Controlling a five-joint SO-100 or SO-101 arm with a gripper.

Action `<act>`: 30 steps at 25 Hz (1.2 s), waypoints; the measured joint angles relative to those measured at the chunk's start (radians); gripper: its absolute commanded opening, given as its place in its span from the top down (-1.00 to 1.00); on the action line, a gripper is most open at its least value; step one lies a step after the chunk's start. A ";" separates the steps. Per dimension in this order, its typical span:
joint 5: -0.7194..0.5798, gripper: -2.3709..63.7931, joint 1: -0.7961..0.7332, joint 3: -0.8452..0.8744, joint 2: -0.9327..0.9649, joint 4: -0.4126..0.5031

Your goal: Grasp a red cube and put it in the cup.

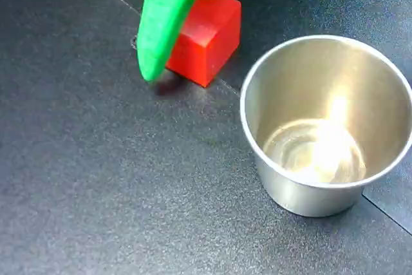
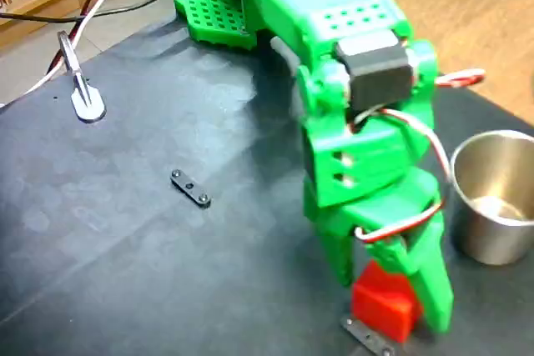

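Observation:
The red cube [image 1: 209, 40] rests on the dark mat, to the left of the cup in a fixed view. The shiny silver cup [image 1: 325, 127] stands upright and empty. One green finger [image 1: 161, 24] lies against the cube's left face, its tip close to the mat. Seen from another fixed view, my green gripper [image 2: 390, 298] points down with an open finger on each side of the red cube [image 2: 375, 310], not yet shut on it. The cup [image 2: 492, 198] stands to the right of the arm, apart from it.
A small black bar with holes [image 2: 191, 188] lies on the mat left of the arm, and another strip [image 2: 371, 338] lies just below the cube. A metal clip [image 2: 81, 89] stands at the far left. Cables run behind the arm's base [image 2: 217, 14].

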 measured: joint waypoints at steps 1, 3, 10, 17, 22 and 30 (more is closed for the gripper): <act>0.000 -0.08 -0.002 0.000 0.000 0.000; -0.002 -0.08 -0.003 0.000 0.000 0.000; -0.002 -0.05 -0.002 0.000 0.000 0.000; -0.002 0.59 -0.002 0.000 0.000 0.000; -0.009 0.97 -0.003 0.000 0.000 0.000; 0.005 0.94 -0.008 0.002 0.060 0.002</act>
